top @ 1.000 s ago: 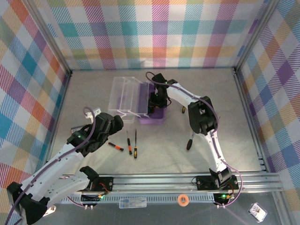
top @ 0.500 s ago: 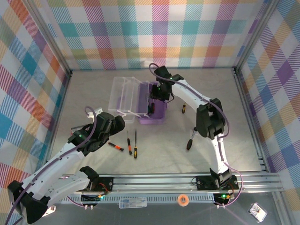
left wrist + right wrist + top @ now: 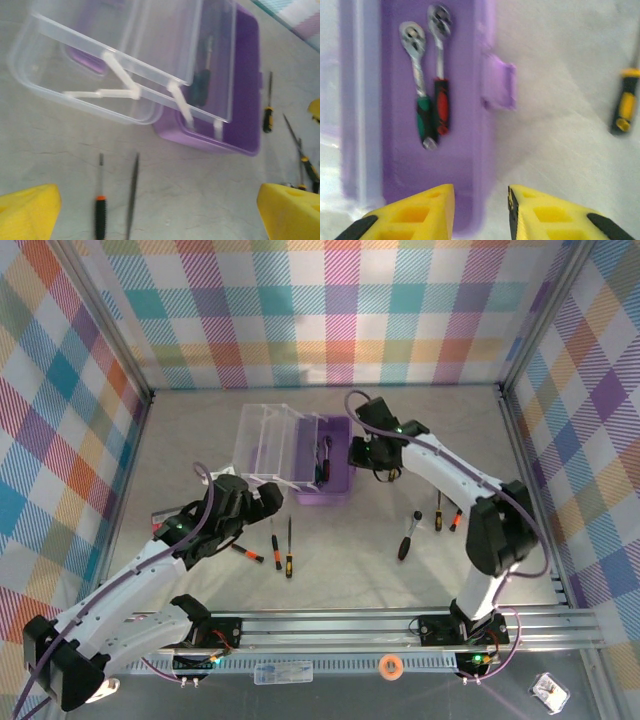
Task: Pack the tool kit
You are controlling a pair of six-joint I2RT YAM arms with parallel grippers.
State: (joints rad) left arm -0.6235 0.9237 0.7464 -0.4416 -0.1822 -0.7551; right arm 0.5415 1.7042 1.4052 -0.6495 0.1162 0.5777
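The purple case [image 3: 340, 492] lies open, 2 tools [image 3: 440, 107] inside. The right gripper [image 3: 482, 210], narrow and empty, hovers beside the case. The left gripper [image 3: 270, 498], wide, hangs in front of it. Next, probably grab 1 loose screwdriver [image 3: 289, 558].

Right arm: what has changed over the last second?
The right hand rose out of the purple case and swung right. It is now at the case's right edge with nothing between its fingers, and its elbow swept toward the right wall. The left hand, wide open, edged slightly right. The case, the clear lid and the screwdrivers by the left hand stayed put.
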